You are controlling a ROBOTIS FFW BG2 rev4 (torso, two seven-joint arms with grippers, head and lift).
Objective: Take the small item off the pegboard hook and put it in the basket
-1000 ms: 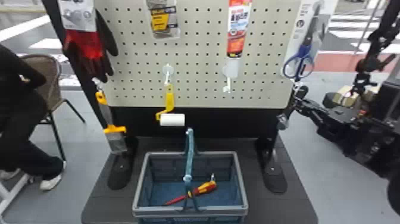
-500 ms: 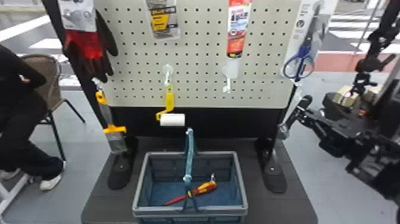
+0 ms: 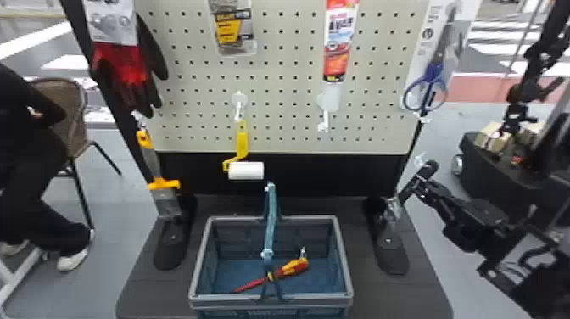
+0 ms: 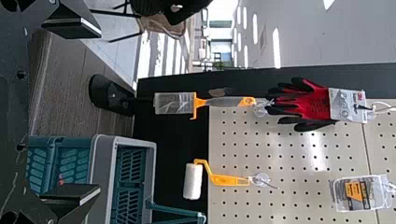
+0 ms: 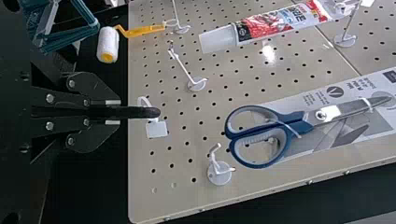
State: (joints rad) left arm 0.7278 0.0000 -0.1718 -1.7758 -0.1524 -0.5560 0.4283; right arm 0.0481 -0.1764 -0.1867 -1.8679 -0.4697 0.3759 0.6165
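In the head view my right gripper point(image 3: 417, 185) is low at the right, below the pegboard's lower right corner. A small tool with a black handle point(image 3: 429, 168) and a shiny lower end point(image 3: 394, 208) is in it. In the right wrist view the gripper point(image 5: 112, 112) is shut on the tool; the rounded handle end point(image 5: 152, 112) sticks out past the fingertips, with a white loop and tag point(image 5: 156, 129). A bare hook point(image 5: 219, 173) is on the board near the scissors. The basket point(image 3: 271, 302) stands to the left. My left gripper point(image 4: 99, 110) is open, holding nothing.
The basket's raised handle point(image 3: 270, 220) crosses it, over a red-yellow screwdriver point(image 3: 292, 267). A paint roller point(image 3: 246, 170) hangs behind the basket. Scissors point(image 3: 425, 91), glue tube point(image 3: 338, 42), gloves point(image 3: 123, 70) and an orange scraper point(image 3: 164, 184) hang around the pegboard point(image 3: 288, 91).
My right gripper has come down beside the pegboard's right post with the tool in it, from near the board's lower edge. The basket and the hanging goods are unmoved.
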